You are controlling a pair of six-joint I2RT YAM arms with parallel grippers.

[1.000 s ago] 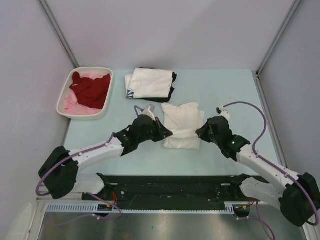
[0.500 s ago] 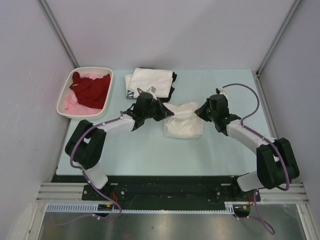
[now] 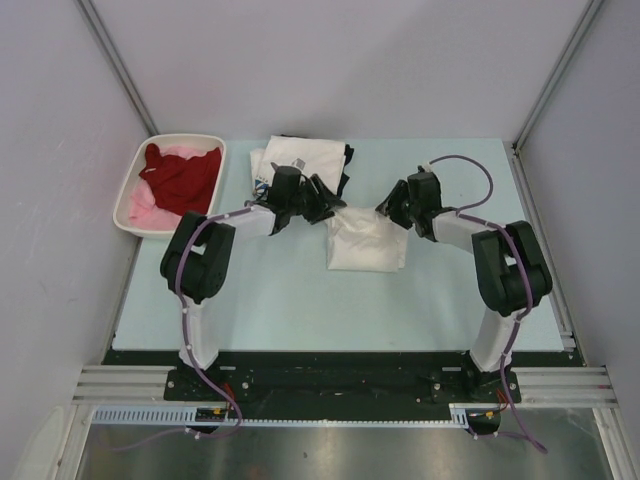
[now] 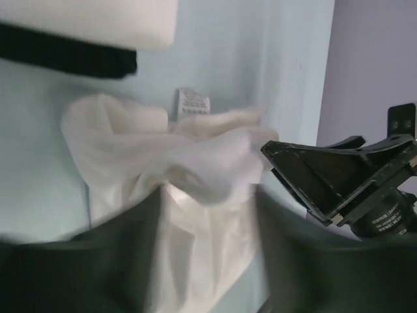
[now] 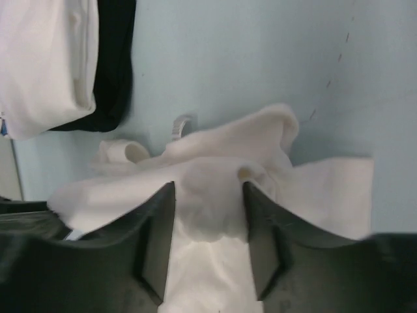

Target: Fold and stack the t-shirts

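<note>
A cream-white t-shirt (image 3: pixel 365 245) lies half folded in the middle of the table, its far edge bunched up. My left gripper (image 3: pixel 326 200) is at its far left corner and my right gripper (image 3: pixel 392 212) at its far right corner. In the left wrist view the left gripper (image 4: pixel 208 195) is open over a bunch of this shirt (image 4: pixel 130 143). In the right wrist view the right gripper (image 5: pixel 208 195) is open over the shirt (image 5: pixel 273 137) too. A folded cream shirt (image 3: pixel 300 163) lies on a folded black shirt (image 3: pixel 346 170) just behind.
A white basin (image 3: pixel 128 185) at the far left holds a dark red shirt (image 3: pixel 183 178) and a pink shirt (image 3: pixel 145 212). The stack shows in the right wrist view (image 5: pixel 45 59) close to the grippers. The right gripper's body (image 4: pixel 352 182) shows in the left wrist view.
Both grippers moved away from the arm bases, from the shirt's near sides to its far edge, carrying cloth over with them. The shirt now looks shorter and bunched at the far edge.
</note>
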